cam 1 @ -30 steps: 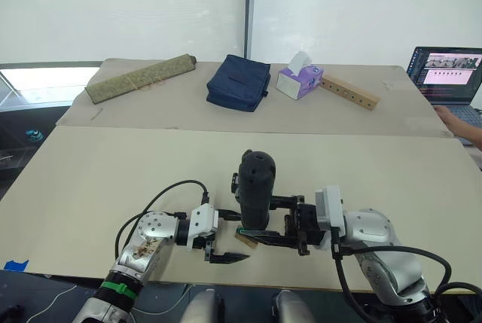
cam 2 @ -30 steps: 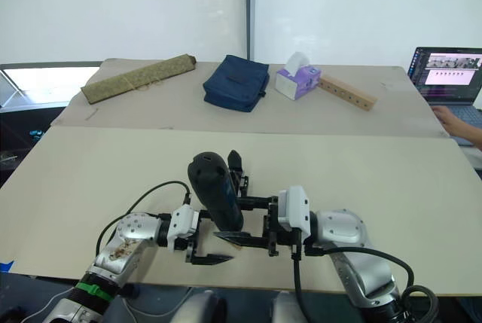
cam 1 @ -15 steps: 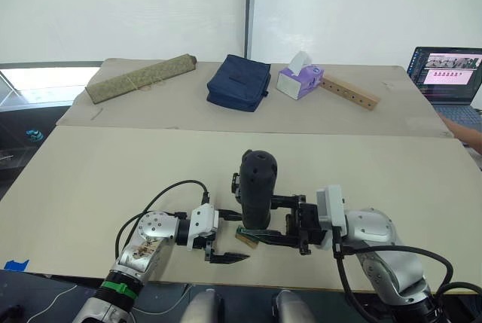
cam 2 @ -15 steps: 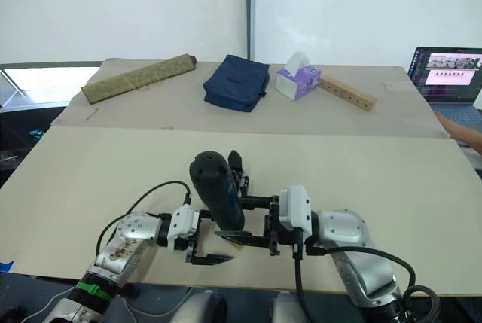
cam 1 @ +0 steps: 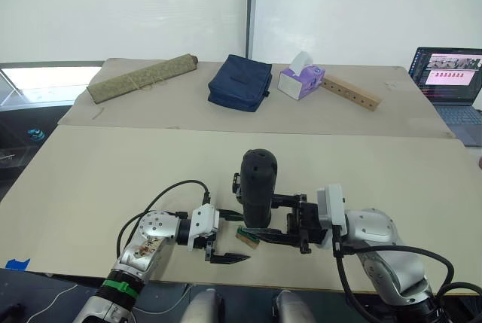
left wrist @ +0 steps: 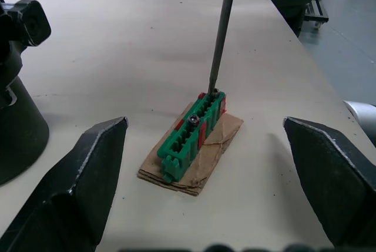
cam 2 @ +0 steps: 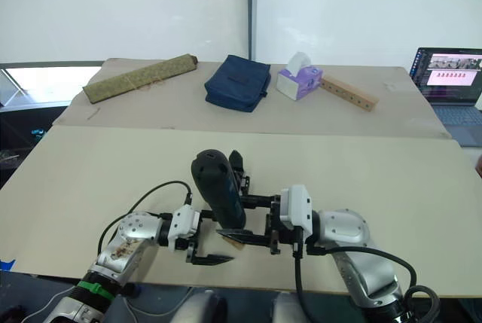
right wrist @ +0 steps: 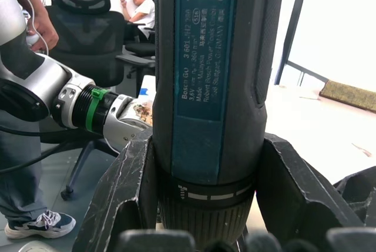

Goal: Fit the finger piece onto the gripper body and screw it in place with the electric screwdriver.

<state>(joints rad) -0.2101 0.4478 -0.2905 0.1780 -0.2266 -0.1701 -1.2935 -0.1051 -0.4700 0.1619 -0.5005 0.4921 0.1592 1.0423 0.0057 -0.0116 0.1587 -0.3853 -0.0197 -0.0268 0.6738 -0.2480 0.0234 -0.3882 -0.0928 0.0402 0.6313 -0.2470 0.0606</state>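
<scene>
My right gripper [cam 1: 260,223] is shut on the electric screwdriver [cam 1: 257,187], a thick black cylinder held upright near the table's front edge. The fingers [right wrist: 129,193] clamp its collar [right wrist: 205,199]. Its thin bit [left wrist: 222,29] comes down onto a screw at one end of a small green-topped tan block [left wrist: 191,135]. My left gripper [cam 1: 227,237] is open, its fingers [left wrist: 88,164] standing wide on either side of that block without touching it. Just behind the screwdriver sits the gripper body [cam 2: 241,181], with a black pointed part, possibly the finger piece [cam 2: 234,159], rising from it.
On the far table lie a rolled mat [cam 1: 141,78], a navy bag [cam 1: 239,82], a tissue box [cam 1: 301,80] and a wooden strip [cam 1: 350,91]. A laptop [cam 1: 448,74] stands at the far right. A seated person [right wrist: 141,8] shows beyond the table.
The person's hand at the laptop has drawn back out of view. Both arms, the screwdriver and the green block stand as before.
</scene>
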